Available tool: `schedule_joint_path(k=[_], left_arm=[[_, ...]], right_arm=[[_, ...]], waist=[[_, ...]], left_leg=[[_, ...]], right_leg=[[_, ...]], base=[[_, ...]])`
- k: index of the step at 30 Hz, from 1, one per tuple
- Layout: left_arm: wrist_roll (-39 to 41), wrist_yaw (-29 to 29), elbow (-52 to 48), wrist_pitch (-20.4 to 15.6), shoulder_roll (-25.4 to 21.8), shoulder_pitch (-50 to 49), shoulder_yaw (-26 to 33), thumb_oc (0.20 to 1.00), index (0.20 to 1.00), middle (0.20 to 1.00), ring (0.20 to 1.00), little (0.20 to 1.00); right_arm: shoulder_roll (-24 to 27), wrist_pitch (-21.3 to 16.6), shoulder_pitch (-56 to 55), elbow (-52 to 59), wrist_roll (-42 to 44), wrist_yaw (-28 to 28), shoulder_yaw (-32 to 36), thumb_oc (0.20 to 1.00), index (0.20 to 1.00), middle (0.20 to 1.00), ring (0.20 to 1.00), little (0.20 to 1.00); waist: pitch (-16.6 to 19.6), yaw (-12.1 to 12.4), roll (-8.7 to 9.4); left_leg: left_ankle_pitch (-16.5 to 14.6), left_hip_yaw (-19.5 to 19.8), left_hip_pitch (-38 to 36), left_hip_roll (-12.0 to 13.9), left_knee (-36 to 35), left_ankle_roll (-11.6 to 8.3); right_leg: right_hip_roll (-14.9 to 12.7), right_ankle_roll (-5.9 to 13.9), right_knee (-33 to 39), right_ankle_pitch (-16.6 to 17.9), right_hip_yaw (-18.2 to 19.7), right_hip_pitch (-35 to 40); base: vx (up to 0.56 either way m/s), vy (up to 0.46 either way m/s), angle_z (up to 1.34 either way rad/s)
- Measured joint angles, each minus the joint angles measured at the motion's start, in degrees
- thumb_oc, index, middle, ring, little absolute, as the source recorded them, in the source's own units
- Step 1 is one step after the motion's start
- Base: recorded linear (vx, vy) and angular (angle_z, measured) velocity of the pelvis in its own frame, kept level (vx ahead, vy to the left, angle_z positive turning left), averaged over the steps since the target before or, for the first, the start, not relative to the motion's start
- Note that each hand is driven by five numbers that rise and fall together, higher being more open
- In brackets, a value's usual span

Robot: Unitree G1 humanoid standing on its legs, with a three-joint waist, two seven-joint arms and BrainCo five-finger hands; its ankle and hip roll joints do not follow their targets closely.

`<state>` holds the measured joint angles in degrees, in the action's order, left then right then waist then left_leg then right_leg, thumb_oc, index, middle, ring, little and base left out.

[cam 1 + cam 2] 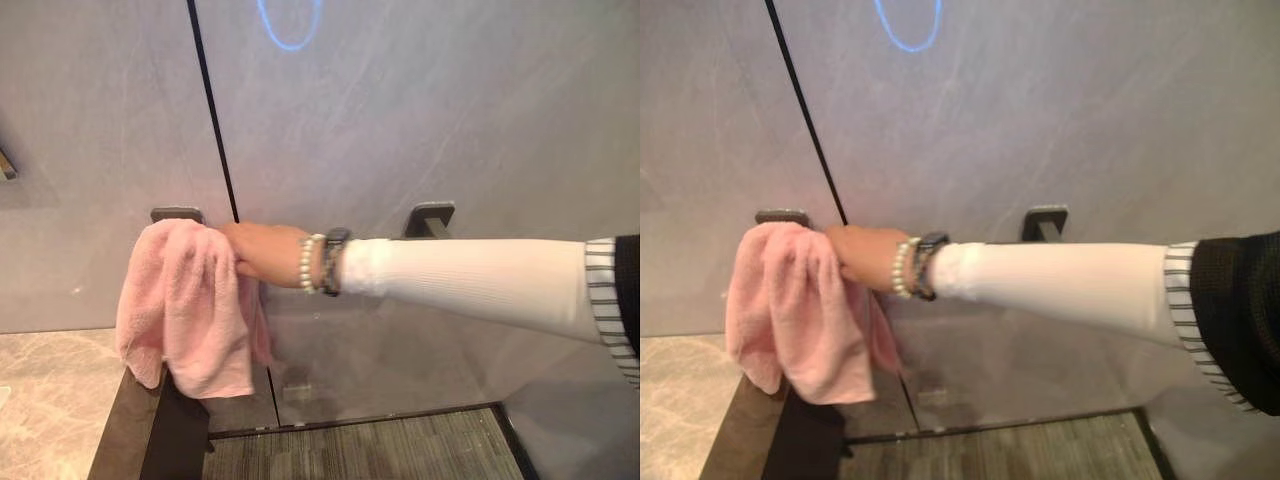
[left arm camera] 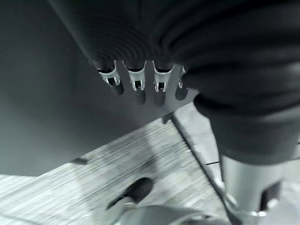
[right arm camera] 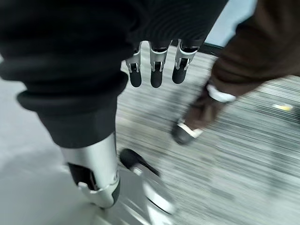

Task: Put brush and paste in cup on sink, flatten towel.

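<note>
Towel (image 1: 185,305) hangs bunched at left of frame – a person's hand (image 1: 265,252) grips it. Left hand (image 2: 138,82) and right hand (image 3: 157,65) dangle relaxed, holding nothing. Flattening probably means spreading it evenly along the rail.

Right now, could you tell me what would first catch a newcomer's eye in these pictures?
A pink towel hangs bunched over the left end of a dark rail on the grey wall. A person's hand, reaching in from the right in a white sleeve with a bracelet at the wrist, grips it. The robot's left hand and right hand hang with fingers relaxed above striped flooring.
</note>
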<state>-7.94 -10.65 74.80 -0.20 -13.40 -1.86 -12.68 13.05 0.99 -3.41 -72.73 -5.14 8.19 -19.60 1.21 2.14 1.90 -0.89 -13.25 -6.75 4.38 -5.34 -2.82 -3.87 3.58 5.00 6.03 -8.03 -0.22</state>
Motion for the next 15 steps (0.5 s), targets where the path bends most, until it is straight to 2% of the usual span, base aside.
schedule_joint_path(k=[3,10,13,14,15], left_arm=[[-0.78,-0.43,0.1,-0.57,0.04,0.33,0.05,1.0,1.0,1.0,1.0,1.0],[-1.19,-1.57,-2.84,-1.54,-0.53,0.02,-0.53,1.0,1.0,1.0,1.0,1.0],[-1.58,-0.9,-8.82,-2.66,-2.26,-1.68,-3.51,1.0,1.0,1.0,1.0,1.0],[-3.63,0.45,-19.91,-5.87,-6.52,-4.99,-7.91,1.0,1.0,1.0,1.0,1.0],[-4.46,1.81,-23.85,-5.8,-8.5,-5.84,-7.49,1.0,1.0,1.0,1.0,1.0]], right_arm=[[0.0,-0.45,0.64,0.61,1.22,0.44,0.46,1.0,1.0,1.0,1.0,1.0],[0.81,-3.76,0.22,11.66,8.02,-0.04,0.41,1.0,1.0,1.0,1.0,1.0],[2.13,-4.8,0.0,17.06,9.15,-1.28,0.36,1.0,1.0,1.0,1.0,1.0],[4.94,-6.45,-0.93,22.71,9.65,-2.24,0.47,1.0,1.0,1.0,1.0,1.0],[6.52,-6.38,-0.14,24.29,10.43,-2.97,0.45,1.0,1.0,1.0,1.0,1.0]], waist=[[-0.16,-0.01,-0.04],[-2.63,-0.06,-0.25],[-3.35,0.11,-0.8],[-4.4,-0.03,-1.32],[-4.52,0.29,-1.7]], left_leg=[[-0.06,0.03,0.02,0.0,-0.01,-0.01],[-0.1,0.04,-0.02,0.01,-0.01,-0.01],[-0.04,0.16,0.06,0.0,-0.03,-0.08],[0.03,0.17,-0.03,-0.02,-0.23,-0.2],[0.04,0.33,0.02,-0.02,-0.25,-0.28]], right_leg=[[0.0,-0.01,0.0,-0.09,-0.02,0.0],[-0.01,-0.01,0.0,-0.09,-0.03,0.07],[0.0,0.07,0.0,-0.03,-0.06,0.06],[-0.02,0.25,0.01,0.08,-0.08,0.15],[-0.04,0.27,0.0,0.01,-0.22,0.23]], base=[[0.0,0.0,0.0],[0.0,0.0,0.0],[0.0,0.0,0.0],[0.01,-0.003,0.04],[0.01,-0.003,0.04]])
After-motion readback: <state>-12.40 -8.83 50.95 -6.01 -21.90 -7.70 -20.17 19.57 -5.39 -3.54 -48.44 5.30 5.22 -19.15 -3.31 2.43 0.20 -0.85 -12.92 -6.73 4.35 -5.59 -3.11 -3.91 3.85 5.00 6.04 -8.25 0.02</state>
